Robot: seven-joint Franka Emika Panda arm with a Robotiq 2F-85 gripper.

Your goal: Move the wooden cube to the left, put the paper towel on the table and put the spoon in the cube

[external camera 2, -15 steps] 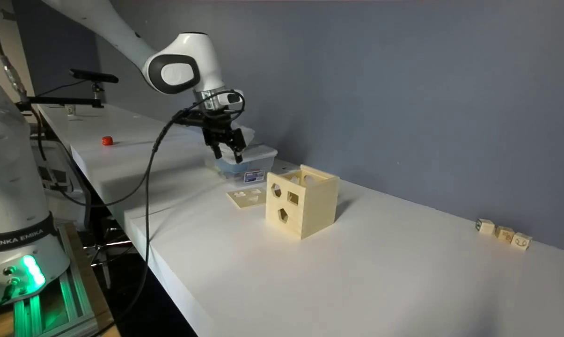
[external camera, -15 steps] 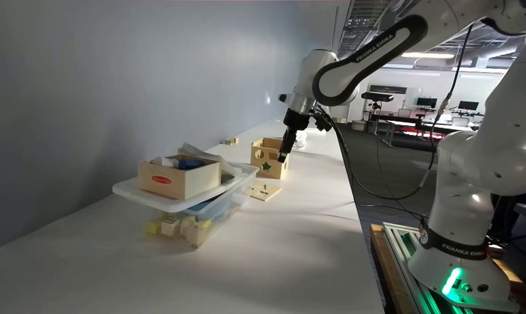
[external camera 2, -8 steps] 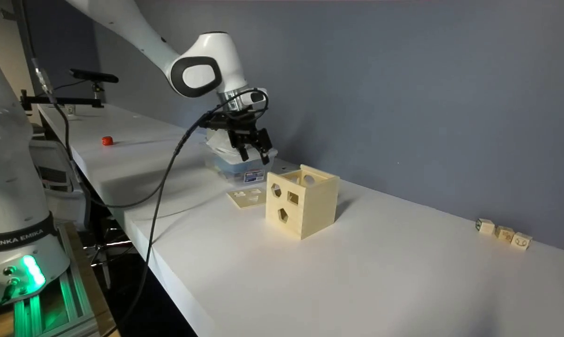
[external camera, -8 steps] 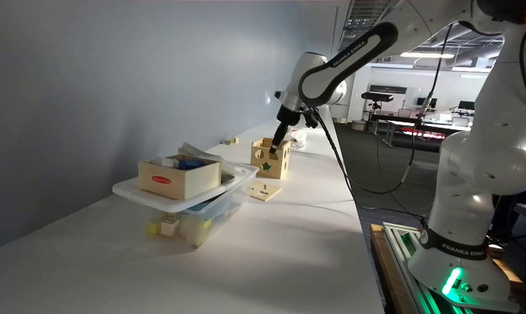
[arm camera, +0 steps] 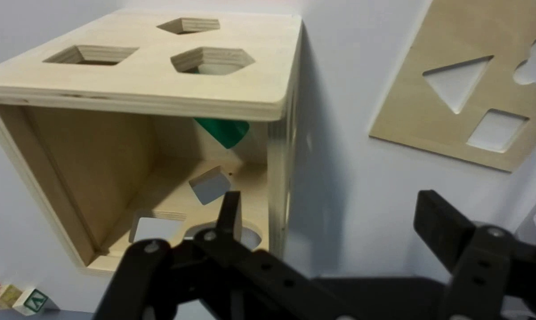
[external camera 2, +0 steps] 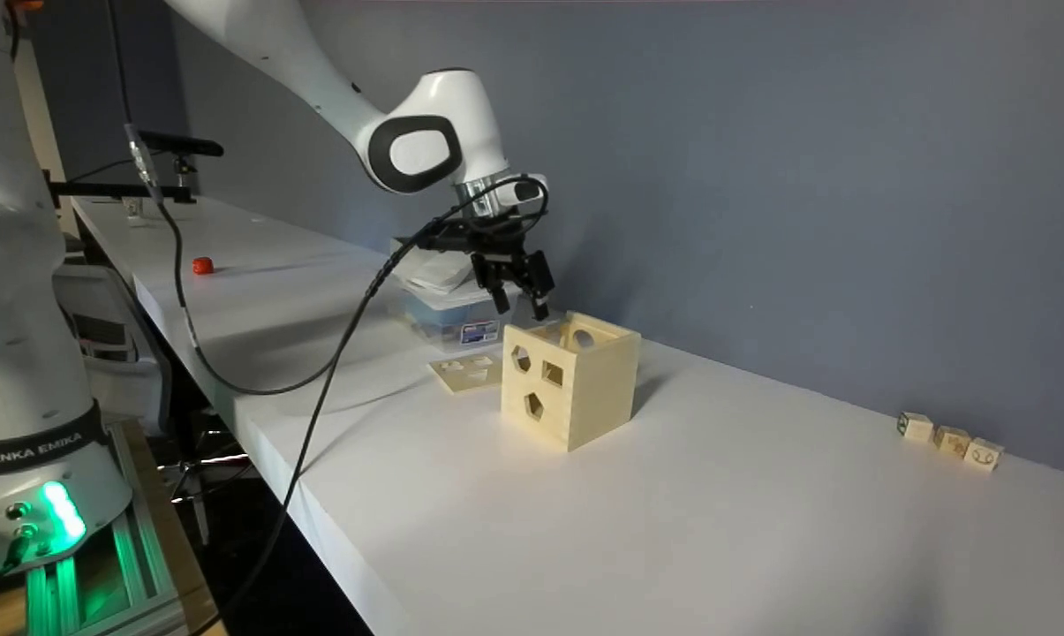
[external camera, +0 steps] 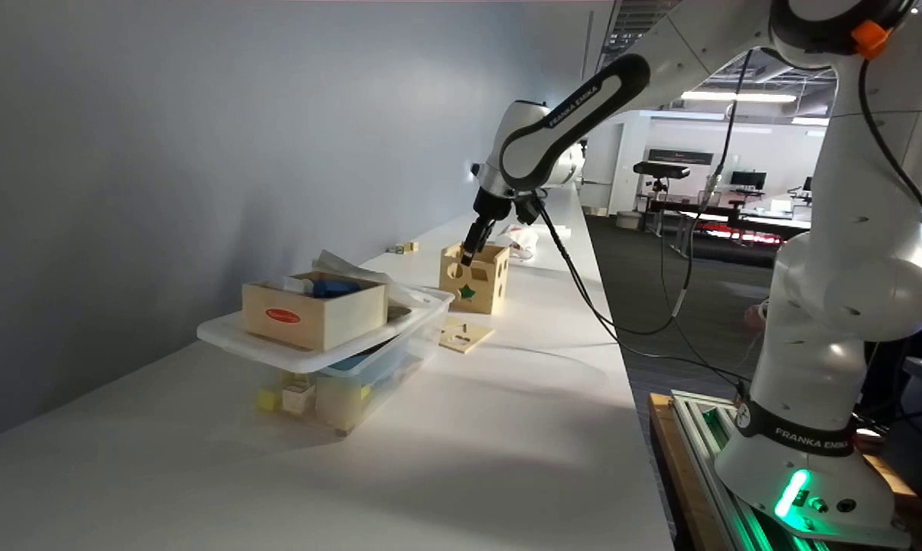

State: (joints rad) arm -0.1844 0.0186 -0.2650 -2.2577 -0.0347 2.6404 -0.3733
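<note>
Between the wall-side edge and the robot-side edge of the white tabletop (external camera 2: 761, 548), a pale wooden cube (external camera 2: 580, 393) with shaped cut-outs stands upright, its open side facing up. In an exterior view a green star (external camera: 467, 291) shows on one of its sides (whether set in a cut-out or seen through it cannot be determined). Near the cube, and apart from it, a thin wooden panel (arm camera: 479, 100) with triangular, four-sided and flower-shaped holes lies flat on the tabletop.

A black two-finger gripper (external camera 2: 522, 309), carried by a white robot arm (external camera 2: 455, 102) reaching in over the robot-side edge, hangs near the cube's upper rim on the side toward the panel. Its fingers (arm camera: 443, 231) stand wide apart, with open space between them. Per the wrist view, one finger lines up with the cube's opening and the other with the tabletop on the panel side; contact with the cube cannot be confirmed.

Just beside the panel, nearer the wall-side edge, stands a clear plastic bin (external camera: 384, 371) with small yellow and white blocks (external camera: 298, 398) visible inside. A wooden box (external camera: 315, 325) with a red oval label rests on top of it, next to a crumpled white sheet (external camera 2: 439, 269) whose material cannot be identified. Near the wall-side edge, three small wooden blocks with printed marks (external camera 2: 952, 442) sit in a row.
</note>
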